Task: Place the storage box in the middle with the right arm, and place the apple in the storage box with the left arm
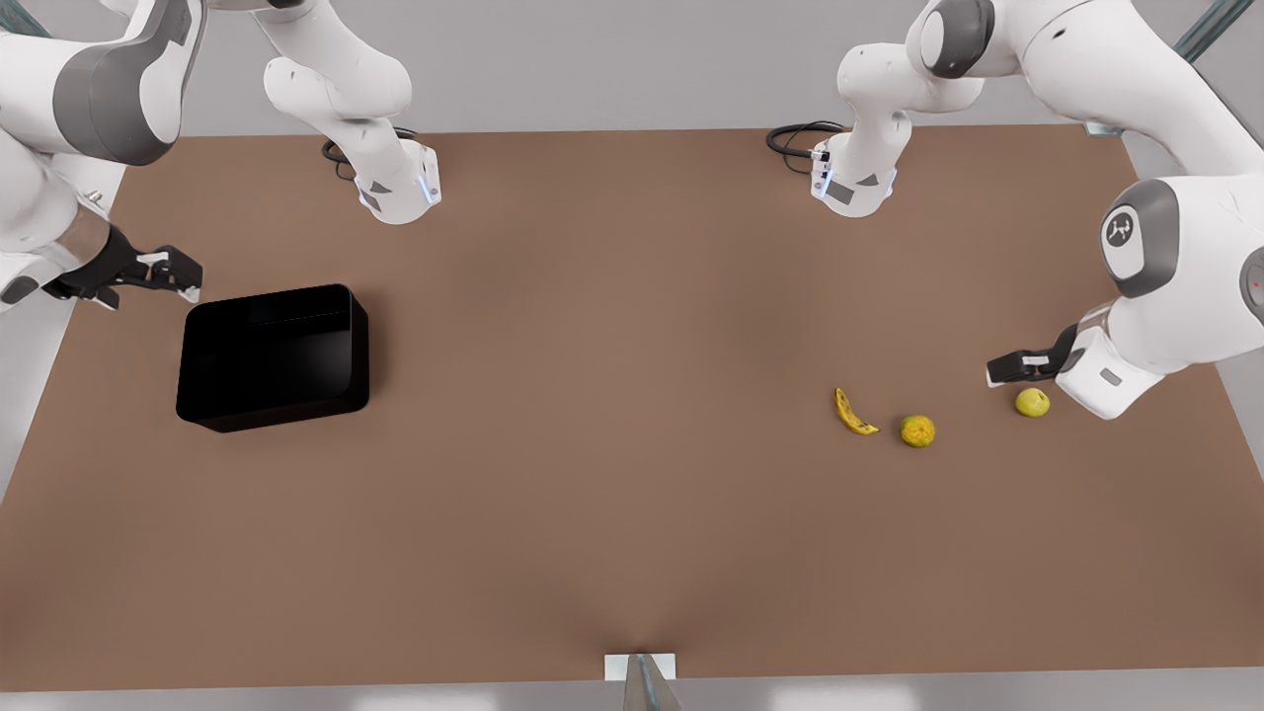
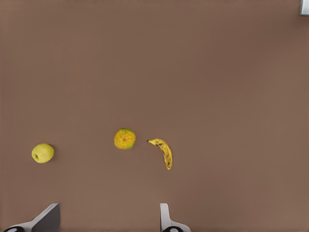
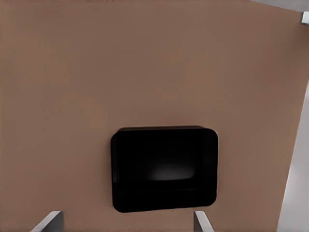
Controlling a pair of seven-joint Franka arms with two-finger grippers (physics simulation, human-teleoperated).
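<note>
Two grippers hang above the brown table, each with its fingers spread apart and nothing between them. The left gripper sits at the front view's right, just beside the apple but not touching it. In the left wrist view, its pale fingertips stand wide, with the apple on the tabletop beyond them. The right gripper is at the front view's left, far from the apple, hovering close to the back corner of the storage box. In the right wrist view, its fingertips are also parted wide, the storage box lying between and beyond them, open side up and with nothing in it.

Taking the apple as the mark, the mottled orange-and-green fruit lies near it toward the front view's left and slightly nearer the camera; the left wrist view shows this fruit well apart from the apple. The spotted banana lies just past the mottled fruit, farther from the apple, close to that fruit but not touching it; it is seen curved on the tabletop in the left wrist view. The storage box rests flat on the table, far across from the apple, toward the front view's left.
</note>
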